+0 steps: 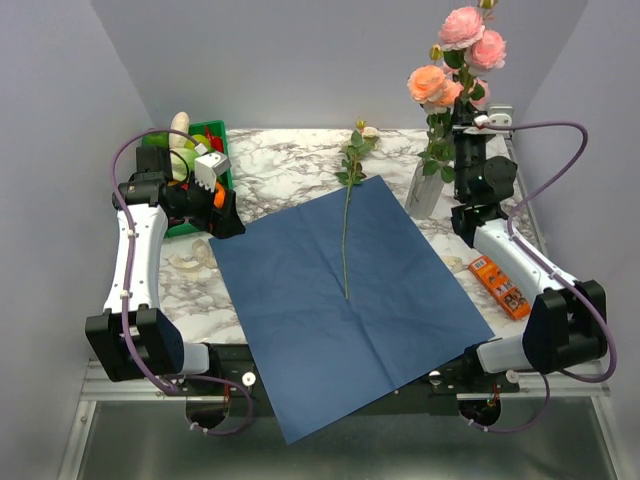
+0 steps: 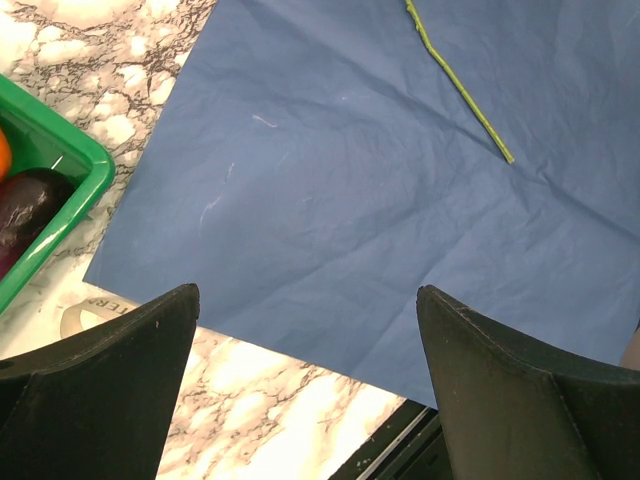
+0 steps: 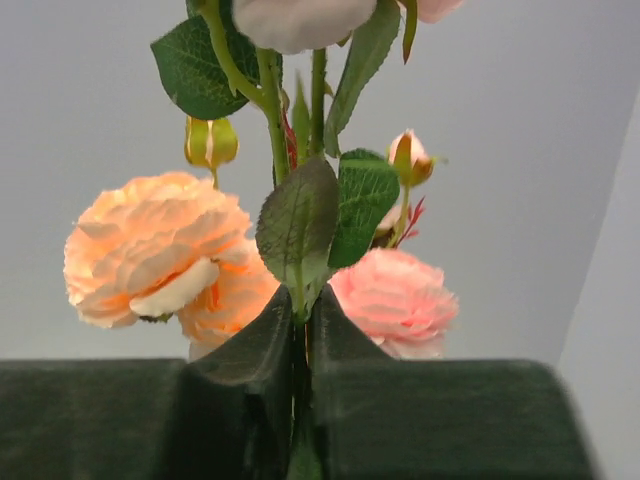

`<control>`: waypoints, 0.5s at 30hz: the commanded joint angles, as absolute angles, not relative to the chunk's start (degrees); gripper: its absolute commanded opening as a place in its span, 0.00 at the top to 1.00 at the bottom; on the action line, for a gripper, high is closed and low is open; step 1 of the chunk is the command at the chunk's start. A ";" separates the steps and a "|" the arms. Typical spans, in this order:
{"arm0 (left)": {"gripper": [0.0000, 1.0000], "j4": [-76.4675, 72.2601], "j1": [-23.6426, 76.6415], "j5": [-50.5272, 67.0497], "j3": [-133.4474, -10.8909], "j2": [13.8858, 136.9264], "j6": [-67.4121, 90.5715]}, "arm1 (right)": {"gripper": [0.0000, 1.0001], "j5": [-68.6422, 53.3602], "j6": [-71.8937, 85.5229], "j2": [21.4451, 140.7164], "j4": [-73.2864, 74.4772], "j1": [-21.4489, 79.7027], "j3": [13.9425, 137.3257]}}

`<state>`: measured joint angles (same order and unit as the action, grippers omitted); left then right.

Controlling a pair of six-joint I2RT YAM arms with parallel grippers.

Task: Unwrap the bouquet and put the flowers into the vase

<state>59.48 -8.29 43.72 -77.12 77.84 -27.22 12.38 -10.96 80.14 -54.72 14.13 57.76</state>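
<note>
The blue paper sheet [image 1: 340, 300] lies unwrapped and flat on the marble table. One loose flower stem [image 1: 346, 230] rests along its middle, leaves toward the back. The whitish vase [image 1: 425, 190] stands at the back right with pink and peach roses [image 1: 462, 28] rising from it. My right gripper [image 1: 464, 125] is up among those stems. In the right wrist view its jaws [image 3: 305, 300] pinch a thin green stem below a leaf [image 3: 297, 225], between a peach rose [image 3: 155, 245] and a pink rose [image 3: 395, 300]. My left gripper [image 2: 308, 292] hangs open over the paper's [image 2: 330, 200] left edge.
A green tray [image 1: 222, 135] of vegetables sits at the back left, its corner [image 2: 60, 160] close to my left gripper. Beige ribbon [image 1: 195, 258] lies on the marble by the paper's left edge. An orange box [image 1: 500, 285] lies beside the right arm.
</note>
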 commanded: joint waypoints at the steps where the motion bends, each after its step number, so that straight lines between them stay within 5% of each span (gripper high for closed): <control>1: 0.01 60.73 -8.61 43.94 -78.22 76.90 -28.13 | 0.59 13.71 -2.92 76.39 -46.77 13.89 56.17; 4: 0.01 60.91 -8.61 44.47 -78.40 76.82 -28.39 | 0.28 13.71 2.45 72.97 -44.13 13.89 52.13; 6: 0.01 61.08 -8.61 44.82 -78.49 76.90 -28.30 | 0.20 15.02 5.69 71.29 -41.06 13.89 50.20; 15: 0.01 61.70 -8.61 45.26 -78.05 76.03 -29.00 | 0.15 11.44 13.18 60.84 -20.66 14.76 45.98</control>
<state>60.45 -8.29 43.81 -77.14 77.78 -28.05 14.39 8.16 66.06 -31.24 14.13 49.52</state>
